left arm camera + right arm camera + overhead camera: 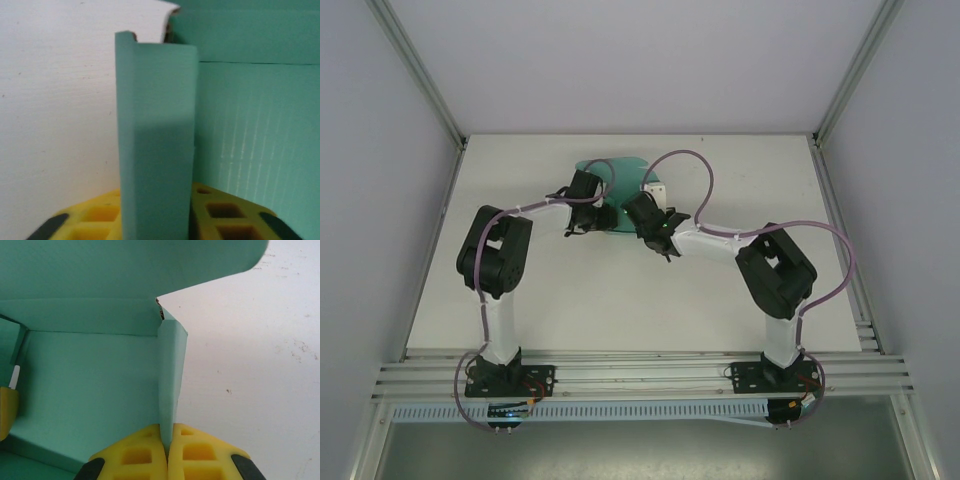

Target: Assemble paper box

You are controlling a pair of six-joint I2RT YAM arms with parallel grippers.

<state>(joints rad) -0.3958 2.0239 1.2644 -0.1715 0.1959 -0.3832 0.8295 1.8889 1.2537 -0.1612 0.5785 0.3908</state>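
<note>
The teal-green paper box point(612, 172) lies partly folded at the back middle of the table, between both grippers. In the left wrist view a folded, upright side wall point(155, 130) stands between the yellow fingers point(95, 220), and my left gripper point(155, 222) is partly open around it. My right gripper point(167, 455) is shut on the opposite thin side wall point(172, 370), with the box floor point(90, 390) to its left and the rounded lid flap point(125, 265) raised behind. From above, the left gripper point(582, 212) and right gripper point(646, 215) face each other across the box.
The white table point(620, 300) extends in front of the box between the two arm bases. A yellow finger of the other gripper point(6, 410) shows at the left edge of the right wrist view. Metal frame posts stand at the table's back corners.
</note>
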